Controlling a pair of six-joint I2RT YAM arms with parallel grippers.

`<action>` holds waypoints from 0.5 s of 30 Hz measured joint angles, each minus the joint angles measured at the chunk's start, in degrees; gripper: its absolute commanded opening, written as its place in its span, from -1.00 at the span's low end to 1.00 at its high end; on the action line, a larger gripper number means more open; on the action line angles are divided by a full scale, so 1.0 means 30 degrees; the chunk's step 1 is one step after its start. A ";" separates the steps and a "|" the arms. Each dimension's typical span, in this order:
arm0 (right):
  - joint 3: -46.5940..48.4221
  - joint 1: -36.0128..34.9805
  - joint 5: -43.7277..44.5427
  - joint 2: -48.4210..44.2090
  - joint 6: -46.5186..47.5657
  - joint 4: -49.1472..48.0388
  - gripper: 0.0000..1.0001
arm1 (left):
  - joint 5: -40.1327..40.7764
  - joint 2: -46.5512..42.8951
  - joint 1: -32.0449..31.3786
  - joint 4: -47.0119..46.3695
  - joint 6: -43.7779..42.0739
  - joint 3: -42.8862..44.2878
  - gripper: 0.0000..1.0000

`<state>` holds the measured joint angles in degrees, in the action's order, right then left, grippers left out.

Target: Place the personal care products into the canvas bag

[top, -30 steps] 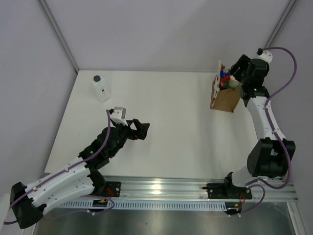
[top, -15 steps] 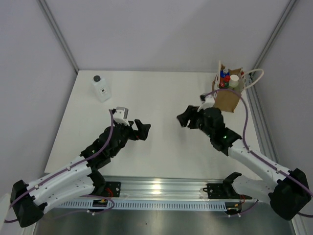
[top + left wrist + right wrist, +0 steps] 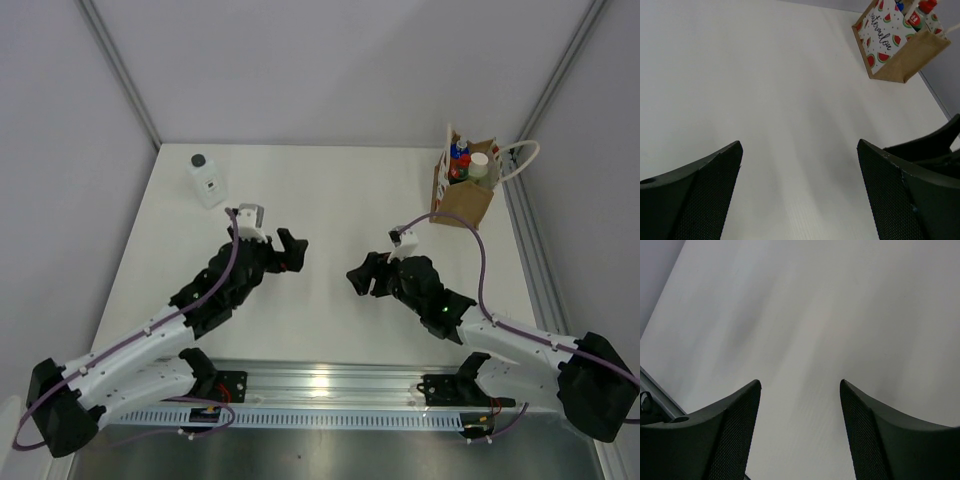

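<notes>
The canvas bag [image 3: 465, 197] stands upright at the table's far right, also in the left wrist view [image 3: 900, 47]. The bottle with red cap, the blue bottle and the olive-green bottle with whitish cap [image 3: 480, 165] stand inside it. The clear square bottle with black cap [image 3: 206, 179] stands alone at the far left corner. My left gripper [image 3: 290, 252] is open and empty over the table's middle left. My right gripper [image 3: 362, 277] is open and empty over the table's middle, well away from the bag. The wrist views show only bare table between each gripper's fingers.
The white table [image 3: 330, 200] ends at a metal rail [image 3: 330, 380] along the near edge. Grey walls and slanted frame posts [image 3: 120, 70] enclose the far side. The bag's white cord handle [image 3: 522, 160] loops out over the right edge.
My right arm left the bag, swung down and moved left to the table's middle, gripper empty. My left gripper moved slightly forward. The bottles stay in the bag.
</notes>
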<state>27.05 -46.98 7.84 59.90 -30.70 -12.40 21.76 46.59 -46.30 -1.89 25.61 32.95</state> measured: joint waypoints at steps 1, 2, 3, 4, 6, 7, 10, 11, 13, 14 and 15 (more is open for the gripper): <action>0.0000 -0.0029 -0.0095 0.0102 -0.0036 -0.0248 0.37 | -0.0066 0.0663 0.0350 0.0226 0.0044 0.0707 0.98; 0.0000 -0.0044 -0.0226 0.0168 -0.0051 -0.0415 0.37 | -0.0233 0.1457 0.0729 0.0758 0.0109 0.1625 0.99; 0.0000 -0.0080 -0.0262 0.0175 -0.0051 -0.0481 0.38 | -0.0342 0.2433 0.1158 0.1013 0.0117 0.2718 0.98; 0.0000 -0.0124 -0.0270 0.0160 -0.0051 -0.0554 0.39 | -0.0364 0.3330 0.1617 0.1209 0.0102 0.3796 0.98; 0.0000 -0.0226 -0.0255 -0.0015 -0.0044 -0.0627 0.39 | -0.0685 0.4940 0.2594 0.2025 -0.0058 0.6025 0.98; 0.0000 -0.0262 -0.0255 -0.0160 -0.0044 -0.0670 0.39 | -0.0816 0.5646 0.3096 0.2259 -0.0248 0.7045 0.99; 0.0000 -0.0306 -0.0248 -0.0517 -0.0036 -0.0838 0.40 | -0.1195 0.7512 0.4852 0.2907 -0.1268 0.9916 0.98; 0.0000 -0.0313 -0.0255 -0.0568 -0.0044 -0.0852 0.39 | -0.1355 0.8029 0.5442 0.3016 -0.1792 1.0688 0.99; 0.0000 -0.0313 -0.0284 -0.0583 -0.0051 -0.0838 0.40 | -0.1865 0.8998 0.6557 0.3257 -0.3213 1.1970 0.99; 0.0000 -0.0313 -0.0372 -0.0583 -0.0051 -0.0831 0.40 | -0.2397 0.9457 0.7162 0.3344 -0.3978 1.2480 0.99; 0.0000 -0.0321 -0.0459 -0.0583 -0.0058 -0.0823 0.40 | -0.2914 0.9887 0.7715 0.3461 -0.4838 1.2932 0.99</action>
<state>27.05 -47.94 6.46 58.15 -30.87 -14.87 13.02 76.25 -23.16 8.49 11.09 71.75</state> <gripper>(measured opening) 0.695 0.993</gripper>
